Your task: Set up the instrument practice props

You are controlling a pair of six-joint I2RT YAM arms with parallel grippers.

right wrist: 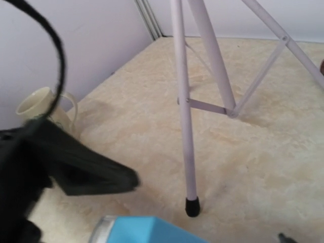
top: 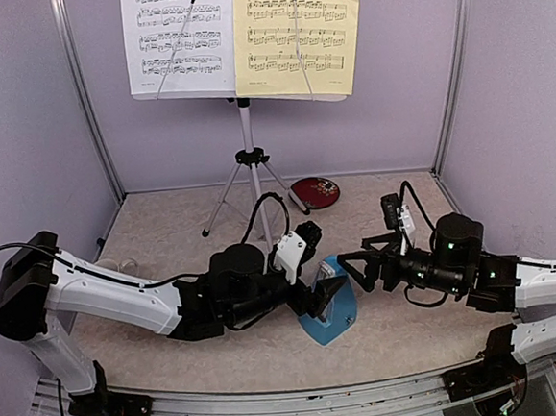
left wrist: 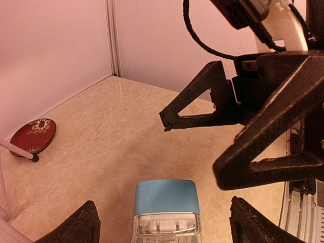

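Note:
The white music stand (top: 249, 162) on its silver tripod is at the back, holding a white sheet (top: 180, 37) and a yellow sheet (top: 298, 33). The small blue metronome (top: 330, 318) with its clear cover rests on the table between both arms. My left gripper (left wrist: 164, 228) is open, one finger on each side of the metronome (left wrist: 166, 210) with gaps showing. My right gripper (top: 350, 268) is open just right of the metronome, holding nothing. Its black fingers (left wrist: 202, 101) show wide apart in the left wrist view. In the right wrist view the metronome (right wrist: 147, 230) lies at the bottom edge.
A red round plate (top: 315, 192) lies by the tripod's right foot. A pale mug (right wrist: 43, 106) stands near the left wall. A tripod leg (right wrist: 183, 126) ends in a black foot close behind the metronome. Walls enclose the table on three sides.

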